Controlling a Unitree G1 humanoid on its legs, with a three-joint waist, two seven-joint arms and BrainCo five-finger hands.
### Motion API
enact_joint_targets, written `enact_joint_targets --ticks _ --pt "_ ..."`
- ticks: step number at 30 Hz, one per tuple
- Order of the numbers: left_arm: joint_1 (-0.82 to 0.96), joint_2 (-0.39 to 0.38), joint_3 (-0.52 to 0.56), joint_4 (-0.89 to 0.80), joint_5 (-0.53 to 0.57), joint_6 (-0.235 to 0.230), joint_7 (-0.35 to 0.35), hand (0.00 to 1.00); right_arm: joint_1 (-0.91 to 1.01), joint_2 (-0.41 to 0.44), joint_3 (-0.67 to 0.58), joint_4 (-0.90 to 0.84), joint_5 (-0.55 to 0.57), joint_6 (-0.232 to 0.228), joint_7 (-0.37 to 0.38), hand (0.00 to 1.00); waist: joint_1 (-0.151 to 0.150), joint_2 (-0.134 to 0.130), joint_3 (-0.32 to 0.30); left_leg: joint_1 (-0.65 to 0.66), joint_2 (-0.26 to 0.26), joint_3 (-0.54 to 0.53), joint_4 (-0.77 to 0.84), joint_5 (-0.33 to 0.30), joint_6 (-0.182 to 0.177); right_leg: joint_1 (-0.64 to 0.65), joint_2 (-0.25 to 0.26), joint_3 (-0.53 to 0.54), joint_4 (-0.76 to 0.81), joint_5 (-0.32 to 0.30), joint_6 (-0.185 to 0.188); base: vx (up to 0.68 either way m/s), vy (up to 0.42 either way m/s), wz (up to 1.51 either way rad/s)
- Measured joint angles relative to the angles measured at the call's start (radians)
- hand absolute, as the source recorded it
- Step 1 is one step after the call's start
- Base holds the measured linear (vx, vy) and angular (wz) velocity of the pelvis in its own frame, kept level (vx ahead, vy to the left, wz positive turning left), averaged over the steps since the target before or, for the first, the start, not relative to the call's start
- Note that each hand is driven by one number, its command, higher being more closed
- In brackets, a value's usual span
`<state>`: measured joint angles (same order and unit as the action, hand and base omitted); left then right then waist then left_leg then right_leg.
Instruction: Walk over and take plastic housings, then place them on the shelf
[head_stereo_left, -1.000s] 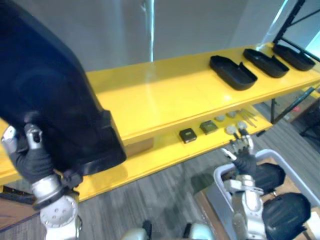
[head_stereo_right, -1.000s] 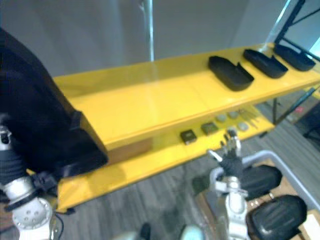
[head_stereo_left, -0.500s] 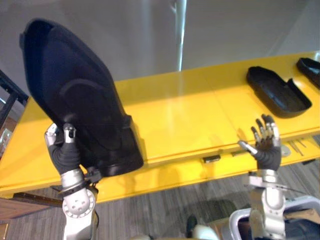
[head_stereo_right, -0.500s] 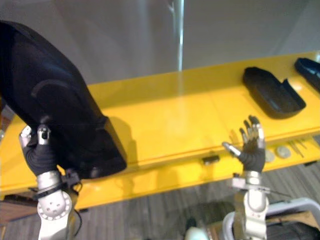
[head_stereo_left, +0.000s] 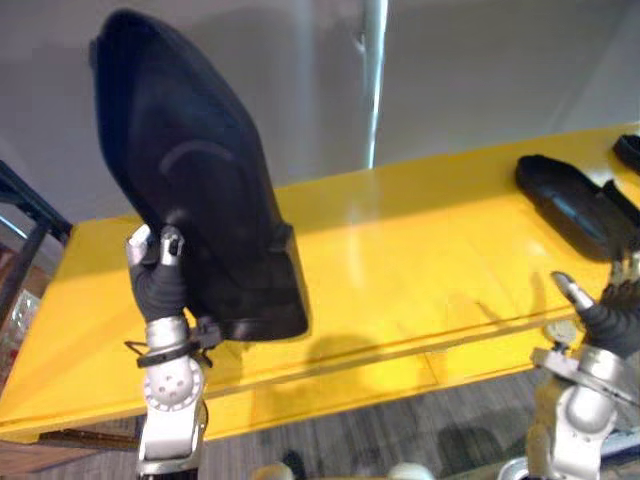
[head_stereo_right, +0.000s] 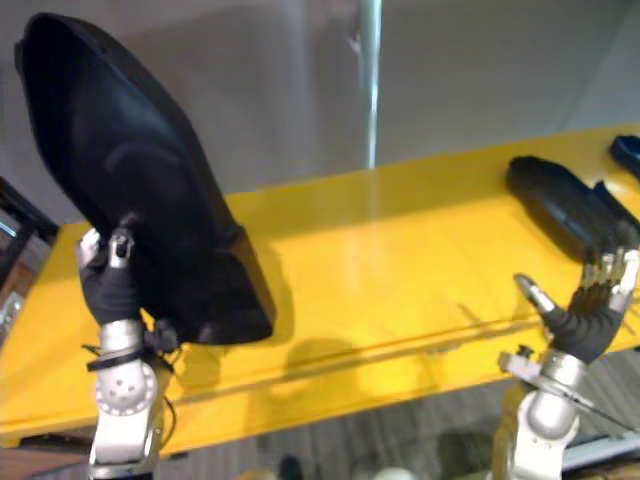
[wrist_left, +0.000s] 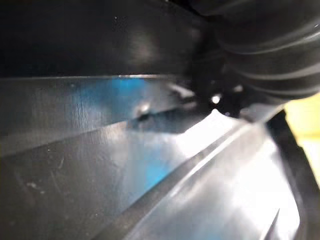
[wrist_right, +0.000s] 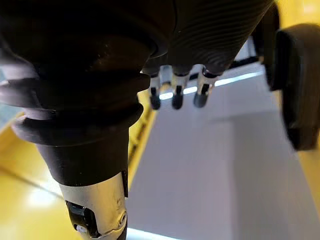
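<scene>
A large black plastic housing stands tilted upright above the left part of the yellow shelf. My left hand is shut on its lower edge, thumb and fingers curled round the rim; the housing's glossy inside shows close up in the left wrist view. Another black housing lies flat on the shelf at the right. My right hand is raised at the shelf's front edge near that housing, fingers spread and straight, holding nothing.
A grey wall with a bright vertical strip rises behind the shelf. One more dark housing shows at the far right edge. A dark rack frame stands left of the shelf. The shelf's middle is bare yellow surface.
The view has shifted closer to the shelf and leftward. My left hand has moved the big housing more to the right. My right hand has moved right and higher.
</scene>
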<state>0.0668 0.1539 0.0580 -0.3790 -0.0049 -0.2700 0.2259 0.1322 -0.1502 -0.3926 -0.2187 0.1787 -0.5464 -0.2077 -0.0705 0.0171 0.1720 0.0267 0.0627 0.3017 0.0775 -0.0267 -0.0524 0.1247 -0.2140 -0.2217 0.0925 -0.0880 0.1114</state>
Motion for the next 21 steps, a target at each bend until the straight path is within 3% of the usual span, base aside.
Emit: enact_joint_targets --ticks 4,8,10,15,19,21 --pt "-0.039 -0.003 -0.082 0.022 -0.036 0.094 -0.048 1.0 0.002 0.01 0.002 -0.017 -0.009 0.001 -0.032 0.0 -0.01 0.002 -0.002 0.016 0.001 0.011 -0.027 0.006 -0.006 0.0 0.005 0.003 -0.001 0.002 0.002 0.05 -0.004 -0.09" --pt "-0.197 0.005 -0.234 0.189 -0.034 0.195 -0.056 1.0 0.002 0.01 0.011 -0.03 -0.036 0.003 -0.04 0.0 -0.033 0.003 -0.003 0.061 0.002 0.043 -0.084 0.028 -0.017 -0.002 0.019 0.034 -0.001 0.002 0.002 0.02 -0.001 -0.21" --pt "-0.311 0.028 -0.281 0.309 -0.051 0.259 -0.054 1.0 0.001 0.005 0.015 -0.061 -0.036 0.003 -0.04 0.0 -0.067 0.003 -0.004 0.069 0.006 0.061 -0.093 0.031 -0.02 -0.007 0.024 0.047 -0.003 0.004 0.004 0.0 0.001 -0.3" --pt "-0.566 0.066 -0.278 0.637 -0.145 0.37 0.005 1.0 0.007 -0.036 0.013 -0.076 -0.033 0.004 -0.032 0.0 -0.138 0.007 -0.007 0.103 0.012 0.122 -0.127 0.039 -0.024 -0.025 0.036 0.111 -0.005 0.014 0.008 0.0 0.02 -0.34" --pt "-0.675 0.084 -0.257 0.774 -0.195 0.413 0.045 1.0 0.032 -0.041 0.013 -0.081 -0.014 0.013 -0.019 0.0 -0.165 0.01 -0.009 0.113 0.015 0.153 -0.142 0.043 -0.028 -0.044 0.045 0.145 -0.005 0.015 0.009 0.0 0.005 -0.28" --pt "-0.734 0.099 -0.256 0.853 -0.235 0.46 0.076 1.0 0.044 -0.042 0.013 -0.081 0.014 0.019 0.017 0.0 -0.175 0.023 -0.015 0.115 0.021 0.184 -0.148 0.044 -0.029 -0.062 0.054 0.175 -0.006 0.024 0.003 0.0 0.004 -0.31"
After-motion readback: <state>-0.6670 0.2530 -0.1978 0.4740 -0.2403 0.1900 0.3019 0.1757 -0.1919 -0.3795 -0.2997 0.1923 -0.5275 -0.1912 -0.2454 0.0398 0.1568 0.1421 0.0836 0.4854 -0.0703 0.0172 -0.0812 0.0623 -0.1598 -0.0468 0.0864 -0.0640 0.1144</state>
